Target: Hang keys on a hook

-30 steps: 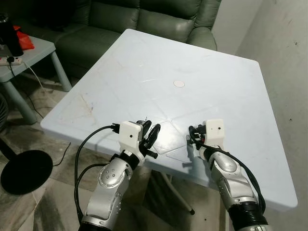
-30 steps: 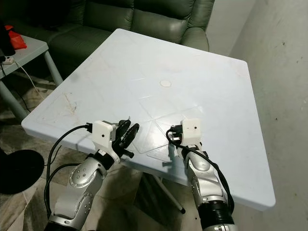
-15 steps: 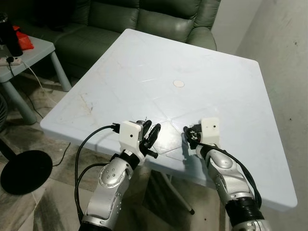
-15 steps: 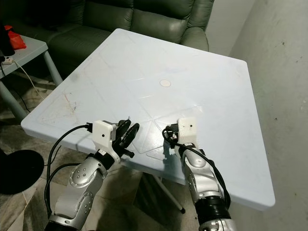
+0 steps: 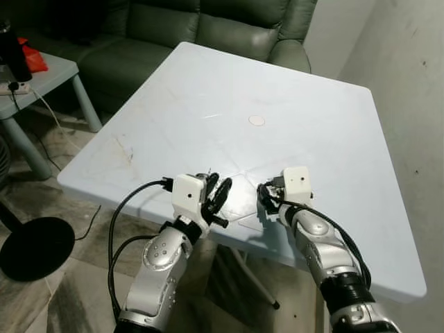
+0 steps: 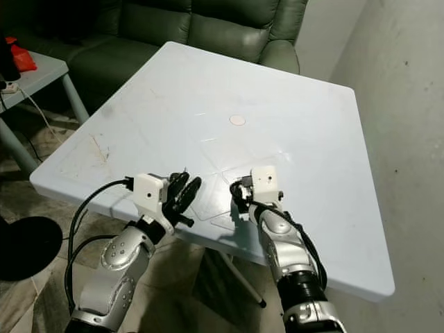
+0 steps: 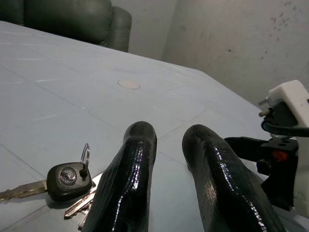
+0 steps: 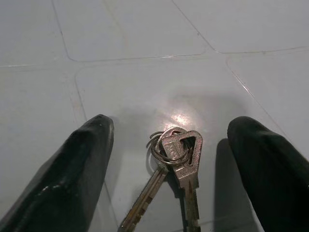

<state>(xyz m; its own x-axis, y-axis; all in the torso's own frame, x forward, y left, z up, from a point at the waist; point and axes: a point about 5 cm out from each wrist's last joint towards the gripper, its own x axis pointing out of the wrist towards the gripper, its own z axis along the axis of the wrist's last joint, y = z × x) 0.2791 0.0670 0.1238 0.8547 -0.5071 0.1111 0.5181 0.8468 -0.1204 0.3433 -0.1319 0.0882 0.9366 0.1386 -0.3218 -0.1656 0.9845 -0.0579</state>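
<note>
Right gripper [image 8: 169, 159]: fingers spread wide, nothing gripped, straddling the keys [image 8: 176, 150] lying flat on the white table [image 5: 229, 90] near its front edge. Left gripper [image 7: 169, 159]: fingers slightly parted, empty, just beside a black-headed key [image 7: 67, 180]. Green sofa [image 5: 208, 28] behind.

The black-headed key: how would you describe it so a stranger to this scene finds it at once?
On the pale blue table, look near its front edge, beside the left hand. The black-headed key lies flat there; its dark oval head with a ring distinguishes it from the plain silver keys beside it.
</note>
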